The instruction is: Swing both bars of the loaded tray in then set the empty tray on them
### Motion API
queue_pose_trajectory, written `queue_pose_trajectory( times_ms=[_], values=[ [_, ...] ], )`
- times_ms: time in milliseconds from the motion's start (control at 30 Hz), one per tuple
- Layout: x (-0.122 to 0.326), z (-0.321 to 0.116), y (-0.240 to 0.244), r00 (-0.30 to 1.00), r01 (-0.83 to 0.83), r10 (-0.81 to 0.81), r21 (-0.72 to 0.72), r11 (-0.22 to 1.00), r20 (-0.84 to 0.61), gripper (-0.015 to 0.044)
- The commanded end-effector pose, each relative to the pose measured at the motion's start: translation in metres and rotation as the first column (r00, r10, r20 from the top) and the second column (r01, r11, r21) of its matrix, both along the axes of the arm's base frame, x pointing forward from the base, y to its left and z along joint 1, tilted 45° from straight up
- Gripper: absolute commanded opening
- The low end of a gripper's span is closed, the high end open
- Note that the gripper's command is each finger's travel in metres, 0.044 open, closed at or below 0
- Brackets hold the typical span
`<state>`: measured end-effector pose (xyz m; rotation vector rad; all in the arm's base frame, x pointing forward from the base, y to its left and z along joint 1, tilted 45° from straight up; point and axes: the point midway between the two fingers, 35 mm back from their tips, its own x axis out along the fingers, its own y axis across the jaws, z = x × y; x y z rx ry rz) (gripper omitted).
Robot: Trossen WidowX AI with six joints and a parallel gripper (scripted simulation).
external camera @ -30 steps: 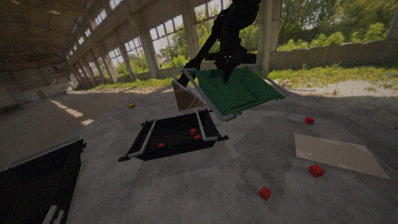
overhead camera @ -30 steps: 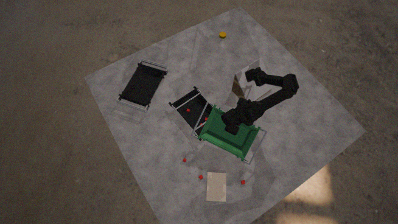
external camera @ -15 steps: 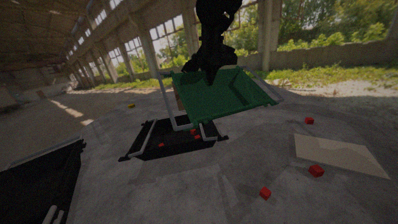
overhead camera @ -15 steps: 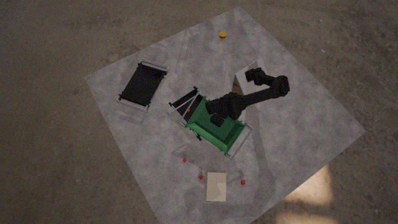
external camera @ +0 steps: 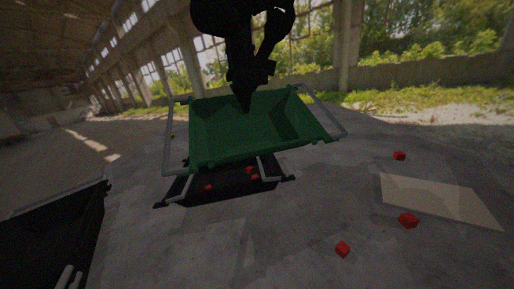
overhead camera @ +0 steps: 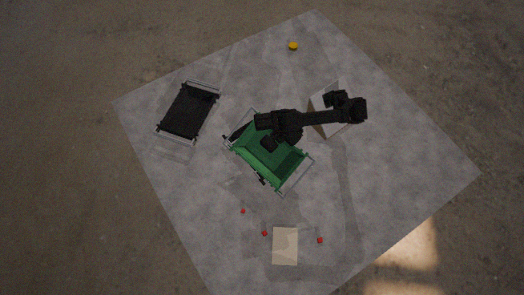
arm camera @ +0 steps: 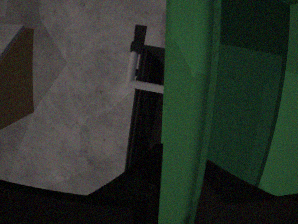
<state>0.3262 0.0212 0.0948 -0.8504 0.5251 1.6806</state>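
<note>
The empty green tray (overhead camera: 286, 160) (external camera: 236, 133) (arm camera: 185, 100) hangs in the air over the loaded black tray (external camera: 228, 198), tilted, its open side turned towards the exterior camera. Its own wire bars stand out past its ends. My gripper (external camera: 245, 106) is shut on the green tray's long side wall. The black tray stands on the table with red blocks (external camera: 249, 170) inside. Its left bar (external camera: 188, 188) and right bar (external camera: 261, 169) lie inward across its top, near the ends. In the top view the green tray and the arm hide most of the black tray.
Another black tray (overhead camera: 186, 112) (external camera: 47, 224) stands off to the left. Loose red blocks (overhead camera: 243, 211) (external camera: 342, 249) and a beige panel (overhead camera: 284, 246) (external camera: 436, 200) lie on the table. A brown-sided block (overhead camera: 316, 120) (arm camera: 17, 75) stands by the arm. A yellow disc (overhead camera: 293, 46) lies beyond.
</note>
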Motion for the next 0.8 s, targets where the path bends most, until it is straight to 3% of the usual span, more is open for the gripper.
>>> queue_pose_trajectory(
  times_ms=[0,400,767],
  values=[
    [0.007,-0.007,-0.019,0.999,0.044,-0.044,0.014,0.999,0.002,0.0000],
    [0.008,-0.044,-0.062,0.988,0.143,-0.139,0.056,0.988,-0.067,0.0000],
    [0.008,-0.046,-0.065,0.987,0.148,-0.144,0.058,0.987,-0.071,0.0000]
  ],
)
